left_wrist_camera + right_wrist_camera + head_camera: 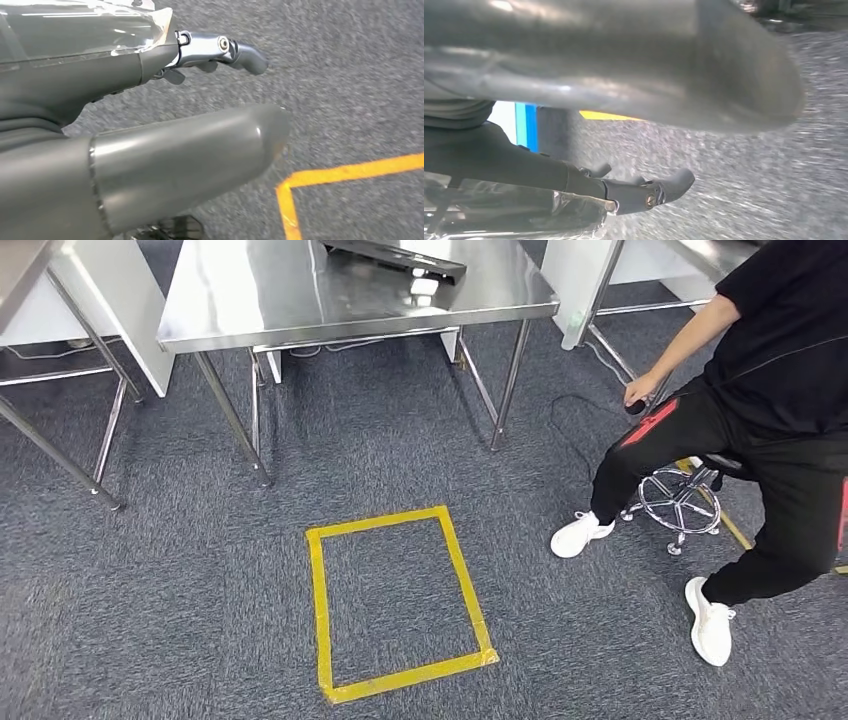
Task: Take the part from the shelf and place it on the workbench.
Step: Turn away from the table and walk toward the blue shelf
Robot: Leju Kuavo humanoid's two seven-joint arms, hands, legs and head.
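The robot looks down at a grey carpet floor (200, 590) with a yellow tape square (395, 602) stuck on it. A shiny steel tabletop (300, 290) stands past the square. A dark flat thing (400, 258) lies on its far edge, and I cannot tell what it is. A person (760, 390) in black clothes sits on a stool (682, 502) to the right.

The left robot hand (150, 150) hangs over the carpet near a yellow tape corner. Its thumb and one finger stick out, apart, and it holds nothing. The right robot hand (634, 100) also hangs over the carpet, fingers apart and holding nothing.

I see no shelf here, and I cannot pick out the part. So I think the robot is just starting, or is walking to the shelf. Next it must find the shelf and reach for the part.

I can read no words or labels. There are only red patches on the person's trousers.
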